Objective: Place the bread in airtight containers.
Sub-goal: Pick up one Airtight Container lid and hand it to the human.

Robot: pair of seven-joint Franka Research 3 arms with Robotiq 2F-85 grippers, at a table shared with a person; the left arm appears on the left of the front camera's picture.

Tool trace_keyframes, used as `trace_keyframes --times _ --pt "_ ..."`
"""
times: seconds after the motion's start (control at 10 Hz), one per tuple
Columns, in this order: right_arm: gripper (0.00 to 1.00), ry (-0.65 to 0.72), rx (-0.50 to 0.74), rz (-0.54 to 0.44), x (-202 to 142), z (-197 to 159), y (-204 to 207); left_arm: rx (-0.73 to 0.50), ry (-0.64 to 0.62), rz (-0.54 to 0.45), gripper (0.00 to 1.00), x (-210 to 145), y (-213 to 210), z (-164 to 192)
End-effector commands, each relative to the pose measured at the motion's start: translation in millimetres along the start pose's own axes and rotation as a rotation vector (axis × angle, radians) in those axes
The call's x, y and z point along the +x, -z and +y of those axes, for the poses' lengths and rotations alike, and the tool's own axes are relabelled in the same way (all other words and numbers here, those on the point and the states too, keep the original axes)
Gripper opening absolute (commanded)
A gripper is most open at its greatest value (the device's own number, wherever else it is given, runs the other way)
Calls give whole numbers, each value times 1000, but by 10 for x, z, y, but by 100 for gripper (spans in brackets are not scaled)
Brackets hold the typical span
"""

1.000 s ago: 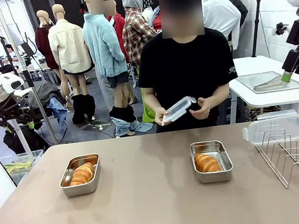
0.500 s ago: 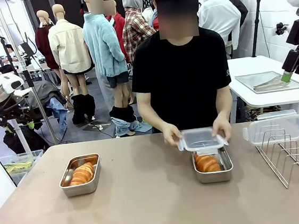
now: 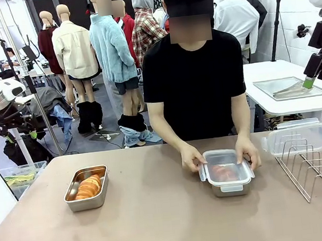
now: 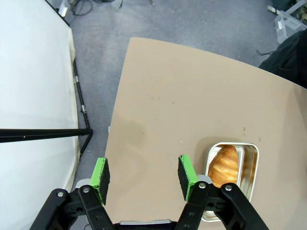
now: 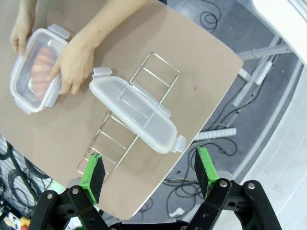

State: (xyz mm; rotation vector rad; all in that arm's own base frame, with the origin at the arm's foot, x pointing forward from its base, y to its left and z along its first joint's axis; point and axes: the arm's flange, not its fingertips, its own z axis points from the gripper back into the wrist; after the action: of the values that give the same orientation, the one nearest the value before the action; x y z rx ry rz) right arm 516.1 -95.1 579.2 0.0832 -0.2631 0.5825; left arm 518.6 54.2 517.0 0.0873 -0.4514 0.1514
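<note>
Two steel airtight containers stand on the tan table. The left container is uncovered and holds one golden bread roll. The right container has a clear lid on it, and a person's hands rest on both its ends; bread shows through the lid. My left gripper hangs open high above the table's corner, with the uncovered container and its bread off to one side. My right gripper is open high above a spare lid; the lidded container lies farther off.
The spare clear lid rests on top of a wire rack at the table's right end. A large flat steel tray sits on a white side table behind. The person stands at the far edge, centre.
The person brought the clear lid down from chest height onto the right container and now holds both hands on it. Neither arm has moved.
</note>
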Motion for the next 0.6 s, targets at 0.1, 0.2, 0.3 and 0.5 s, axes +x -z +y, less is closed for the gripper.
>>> trace_keyframes --times 0.1,0.2,0.3,0.5 --pt "93 16 7 11 37 -11 -10 1 0 -4 75 4 -19 1" --pt "93 16 7 11 37 -11 -10 1 0 -4 75 4 -19 1" --pt "93 16 7 11 37 -11 -10 1 0 -4 75 4 -19 1" --pt "93 16 7 11 37 -11 -10 1 0 -4 75 4 -19 1"
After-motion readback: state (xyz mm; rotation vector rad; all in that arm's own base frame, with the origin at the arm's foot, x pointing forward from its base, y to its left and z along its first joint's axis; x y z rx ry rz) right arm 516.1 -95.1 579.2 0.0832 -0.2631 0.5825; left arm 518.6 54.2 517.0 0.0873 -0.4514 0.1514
